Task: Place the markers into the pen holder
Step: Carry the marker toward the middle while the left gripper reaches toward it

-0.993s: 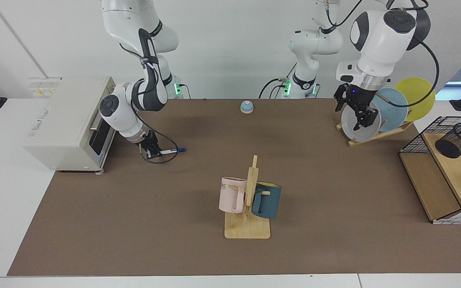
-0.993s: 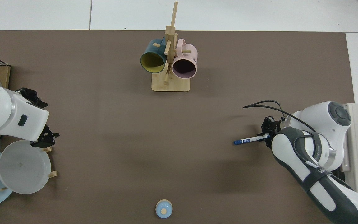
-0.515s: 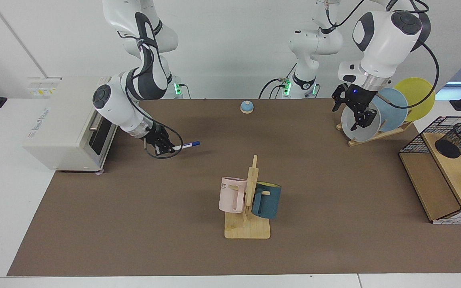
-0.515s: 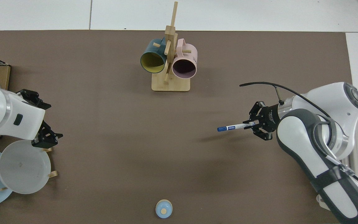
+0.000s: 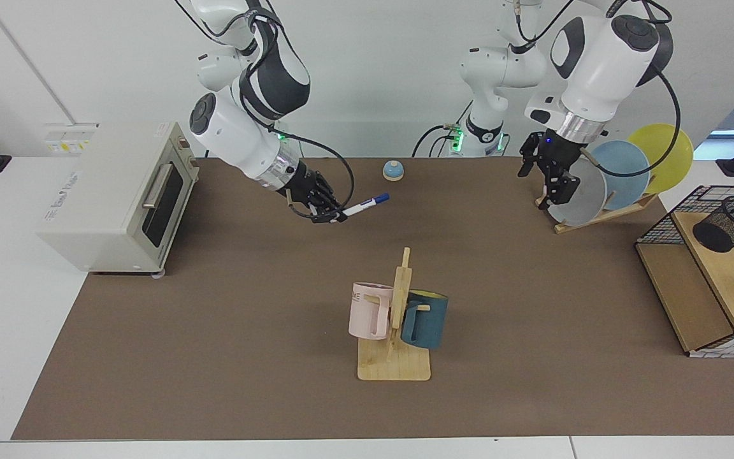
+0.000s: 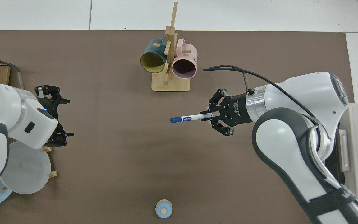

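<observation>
Marker (image 5: 363,206), light, stiff and likely slippery, rides above mid-tabletop (image 5: 214,357), pinched at its tail by the right pincer (image 5: 332,215), cap toward three o'clock where the pen holder (image 5: 730,223) sits, while the left pincer (image 5: 548,175) waits spread.

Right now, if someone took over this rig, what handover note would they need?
Right gripper: shut on the marker, held by its tail end above the mat, blue cap pointing toward the table's middle.
Left gripper: open, holding nothing, hovering by the plate rack.
Pen holder: on the wire rack's wooden shelf at the left arm's side, upright, no marker in it.
Done: marker picked up.
Left: get the marker across to the pen holder and drop it in.
</observation>
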`<state>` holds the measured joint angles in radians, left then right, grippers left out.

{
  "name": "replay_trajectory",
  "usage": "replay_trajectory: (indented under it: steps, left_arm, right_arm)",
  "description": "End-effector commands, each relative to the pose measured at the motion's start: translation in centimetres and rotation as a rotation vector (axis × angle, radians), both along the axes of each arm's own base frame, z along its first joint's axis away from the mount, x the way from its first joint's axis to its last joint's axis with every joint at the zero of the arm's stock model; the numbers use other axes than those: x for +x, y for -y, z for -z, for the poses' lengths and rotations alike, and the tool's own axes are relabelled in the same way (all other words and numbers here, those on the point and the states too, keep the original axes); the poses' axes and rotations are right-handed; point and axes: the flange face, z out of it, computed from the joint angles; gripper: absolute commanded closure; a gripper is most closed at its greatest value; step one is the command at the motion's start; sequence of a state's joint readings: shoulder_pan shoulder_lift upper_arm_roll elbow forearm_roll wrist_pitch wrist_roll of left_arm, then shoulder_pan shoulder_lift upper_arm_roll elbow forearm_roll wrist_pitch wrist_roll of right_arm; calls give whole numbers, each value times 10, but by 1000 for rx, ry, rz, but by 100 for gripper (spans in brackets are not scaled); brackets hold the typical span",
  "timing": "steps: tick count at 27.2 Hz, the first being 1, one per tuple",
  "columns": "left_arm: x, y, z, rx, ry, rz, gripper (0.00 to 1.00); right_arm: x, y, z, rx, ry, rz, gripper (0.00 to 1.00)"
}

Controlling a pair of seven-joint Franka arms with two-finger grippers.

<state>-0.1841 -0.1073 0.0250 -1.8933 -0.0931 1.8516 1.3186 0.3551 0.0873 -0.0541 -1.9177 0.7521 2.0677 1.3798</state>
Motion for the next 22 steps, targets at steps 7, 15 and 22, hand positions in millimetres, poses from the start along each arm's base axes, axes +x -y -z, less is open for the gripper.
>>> replay_trajectory:
  steps: [7, 15, 22]
  left_arm:
    - [-13, 64, -11, -42, 59, 167, 0]
    - [-24, 103, -14, -46, 49, 114, 0]
    - [-31, 131, -20, -38, 90, 158, 0]
  right_arm:
    - [-16, -77, -16, 107, 20, 103, 100]
    - [-39, -125, -25, 118, 17, 142, 100]
    - [-50, -147, -30, 131, 26, 183, 100]
